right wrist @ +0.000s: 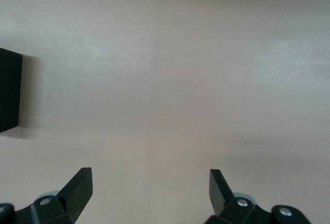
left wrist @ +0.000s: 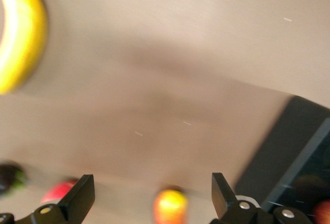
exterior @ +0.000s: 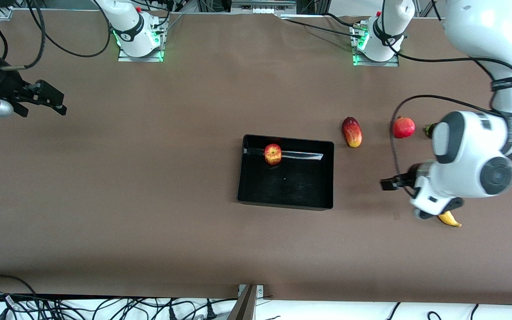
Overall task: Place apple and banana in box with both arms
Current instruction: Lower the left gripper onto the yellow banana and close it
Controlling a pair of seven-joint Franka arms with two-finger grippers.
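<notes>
With the apple [exterior: 273, 154] already in the box [exterior: 285, 202], the banana [exterior: 450, 219] lies beside the empty, spread left gripper [left wrist: 149, 193] near the left arm's table edge, while the right gripper [exterior: 47, 100], also spread, waits.

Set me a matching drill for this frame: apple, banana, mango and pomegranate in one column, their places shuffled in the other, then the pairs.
Things:
1. apple
2. banana
3. mango
4. pomegranate

Places:
A. on the table, partly hidden under the left arm's wrist
B. in the box
C. on the table between the box and the pomegranate
D. on the table between the mango and the left arm's end

Pairs: 1-B, 2-A, 3-C, 4-D
</notes>
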